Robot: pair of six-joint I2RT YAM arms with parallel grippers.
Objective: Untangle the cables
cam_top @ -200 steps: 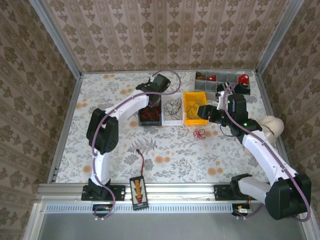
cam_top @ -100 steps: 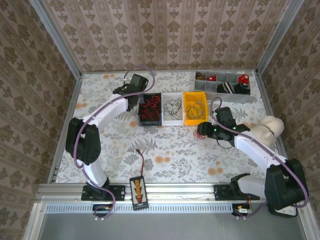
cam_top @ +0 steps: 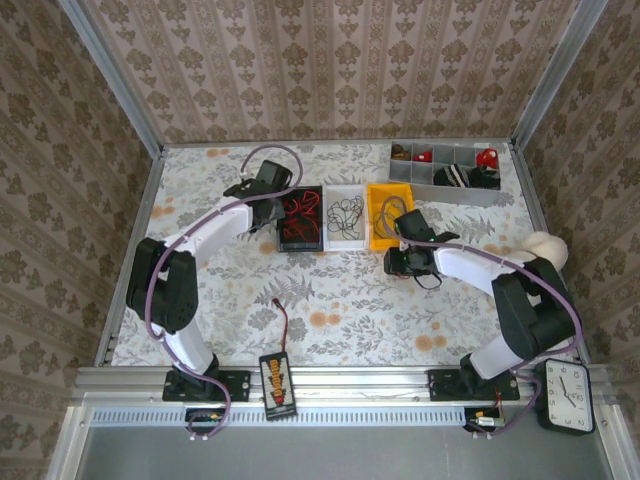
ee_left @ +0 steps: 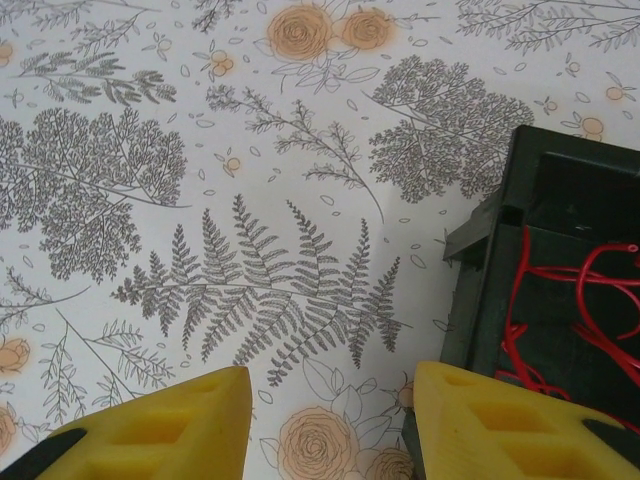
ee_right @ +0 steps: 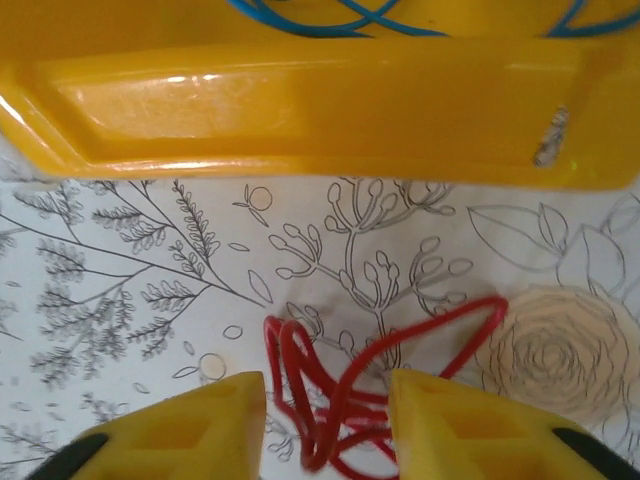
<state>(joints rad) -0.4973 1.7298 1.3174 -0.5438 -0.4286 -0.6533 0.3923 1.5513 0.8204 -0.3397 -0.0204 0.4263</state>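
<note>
**Red wire under the right gripper, beside the yellow bin**

Red wire [ee_right: 345, 395] lies looped on the desk [ee_left: 250, 150], just in front of the yellow bin [ee_right: 300, 100]. The right gripper [ee_right: 327, 400] straddles it, but the frames do not show whether it pinches yet. A good grasp would likely catch one strand low down, then lift slowly, clear of the bin's lip. The right arm reaches low across the desk, wrist turned down. The left gripper [ee_left: 330, 420] hangs released and empty beside the black bin [ee_left: 560, 190].

Red cables [ee_left: 560, 310] in black bin [ee_left: 478, 300], floral tablecloth [ee_left: 200, 200]
</note>
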